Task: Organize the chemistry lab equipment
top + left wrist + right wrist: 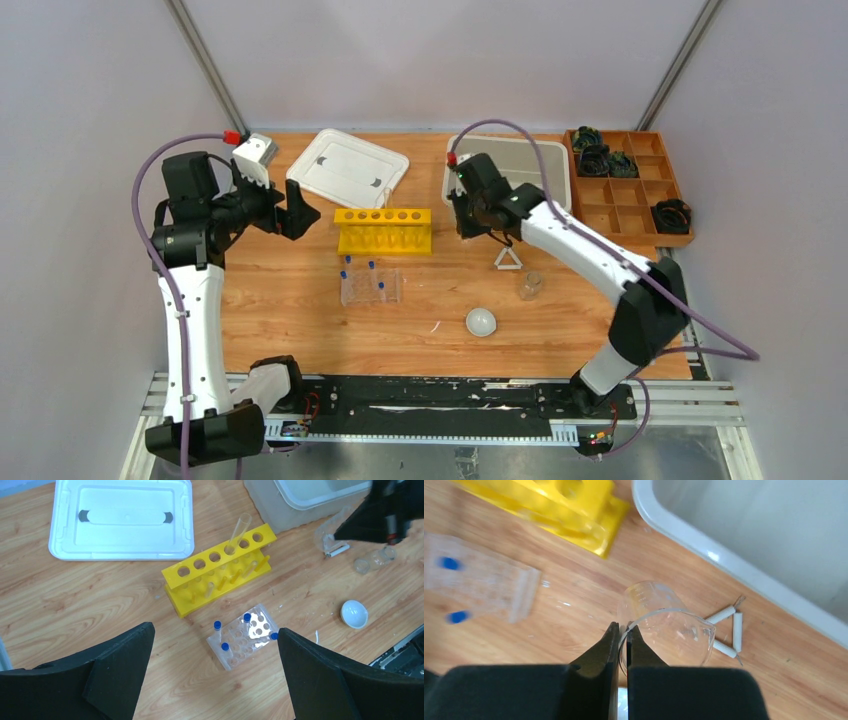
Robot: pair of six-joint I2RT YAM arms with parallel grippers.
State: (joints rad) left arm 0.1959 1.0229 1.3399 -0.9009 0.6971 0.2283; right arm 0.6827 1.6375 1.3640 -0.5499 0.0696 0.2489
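Glass caught in the right tool [623, 641] is plain only from the right wrist: its fingers are pressed together on the rim of a clear beaker [664, 625], which hangs tilted over the table [574, 605], just beside the white triangle [727, 630]. From above, the tool [468, 226] covers that beaker. The left wrist view shows a glass tube [239, 530] leaning in one hole of the yellow rack [220, 570].

From its base at the right, the right arm stretches diagonally towards the far left, its tool pointing down at the near corner of the grey bin [520, 165]. The left arm rises from its base, bends at the elbow and points right; the left tool [298, 212] has its fingers spread wide, holding nothing, near the white lid [347, 167].

Blue-capped tubes [217, 626] stand in the clear rack [245, 637], just in front of the yellow rack; a fourth cap sits at its edge. A white dish [481, 322] lies near the front, and a small glass vessel [531, 285] rests near the triangle. Some compartments of the wooden tray [625, 185] hold black parts.
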